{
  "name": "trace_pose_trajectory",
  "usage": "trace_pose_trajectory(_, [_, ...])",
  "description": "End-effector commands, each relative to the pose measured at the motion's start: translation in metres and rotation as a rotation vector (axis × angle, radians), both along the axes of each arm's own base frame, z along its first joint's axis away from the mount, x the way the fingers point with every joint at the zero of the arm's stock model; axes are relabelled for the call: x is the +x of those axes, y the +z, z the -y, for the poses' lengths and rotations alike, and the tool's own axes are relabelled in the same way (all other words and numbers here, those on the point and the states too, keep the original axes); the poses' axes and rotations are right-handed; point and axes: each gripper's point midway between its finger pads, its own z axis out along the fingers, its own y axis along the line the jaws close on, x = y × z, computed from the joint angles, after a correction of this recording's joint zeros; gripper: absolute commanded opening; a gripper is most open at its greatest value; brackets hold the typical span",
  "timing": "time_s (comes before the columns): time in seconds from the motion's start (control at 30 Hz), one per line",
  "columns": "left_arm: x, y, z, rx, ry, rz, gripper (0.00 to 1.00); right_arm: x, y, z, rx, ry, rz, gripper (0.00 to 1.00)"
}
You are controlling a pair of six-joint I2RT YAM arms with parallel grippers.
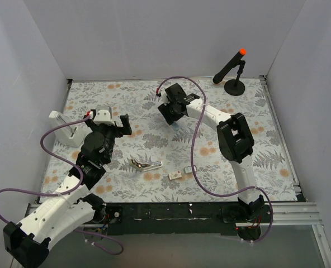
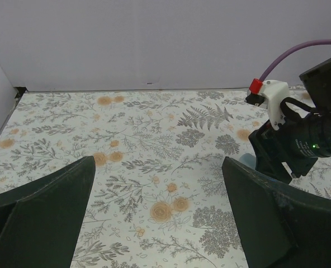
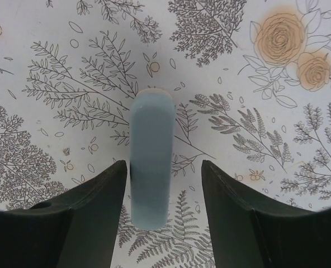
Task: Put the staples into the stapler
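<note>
A pale blue stapler (image 3: 151, 162) lies lengthwise on the floral mat, seen from above in the right wrist view. My right gripper (image 3: 162, 167) is open and straddles its near end, with the left finger (image 3: 93, 195) close against its side. In the top view that gripper (image 1: 173, 114) is at the mat's far middle and hides most of the stapler. The staples' tiny dark-rimmed tray (image 1: 189, 169) and small beige box (image 1: 175, 175) lie near the front edge. My left gripper (image 2: 159, 162) is open and empty over bare mat, at the left (image 1: 114, 124).
A silvery metal piece with a dark end (image 1: 146, 163) lies left of the beige box. A white holder (image 1: 65, 128) stands at the left edge. A black stand with an orange tip (image 1: 232, 70) is at the back right. White walls enclose the mat. Purple cables loop over it.
</note>
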Motion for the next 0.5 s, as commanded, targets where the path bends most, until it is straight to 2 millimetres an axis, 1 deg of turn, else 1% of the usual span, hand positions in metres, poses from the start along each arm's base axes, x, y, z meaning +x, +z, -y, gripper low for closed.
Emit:
trace_pose_trajectory(0.0, [0.001, 0.007, 0.006, -0.021, -0.04, 0.009, 0.98, -0.004, -0.003, -0.009, 0.015, 0.022, -0.017, 0.63])
trace_pose_trajectory(0.03, [0.001, 0.005, 0.006, -0.019, -0.044, 0.004, 0.98, -0.006, -0.006, -0.008, 0.02, 0.02, -0.02, 0.63])
trace_pose_trajectory(0.1, [0.002, 0.005, 0.009, -0.023, -0.052, -0.006, 0.98, -0.007, 0.0, -0.008, 0.04, 0.004, -0.015, 0.63])
trace_pose_trajectory(0.17, [0.003, 0.003, 0.009, -0.021, -0.055, -0.009, 0.98, -0.008, 0.0, -0.008, 0.045, -0.005, -0.012, 0.63])
trace_pose_trajectory(0.27, [0.004, 0.002, 0.01, -0.021, -0.063, -0.012, 0.98, -0.005, -0.004, -0.004, 0.024, -0.028, -0.005, 0.58])
trace_pose_trajectory(0.37, [0.004, -0.002, 0.013, -0.017, -0.075, -0.022, 0.98, -0.006, -0.012, 0.0, 0.006, -0.036, -0.012, 0.42])
trace_pose_trajectory(0.4, [0.005, -0.003, 0.014, -0.014, -0.086, -0.025, 0.98, -0.007, -0.009, 0.0, 0.009, -0.039, -0.009, 0.29])
trace_pose_trajectory(0.43, [0.005, -0.003, 0.016, -0.015, -0.094, -0.026, 0.98, -0.008, -0.006, 0.002, 0.013, -0.043, -0.007, 0.23])
trace_pose_trajectory(0.47, [0.005, -0.005, 0.018, -0.014, -0.104, -0.03, 0.98, -0.009, 0.005, 0.001, 0.029, -0.042, 0.009, 0.18])
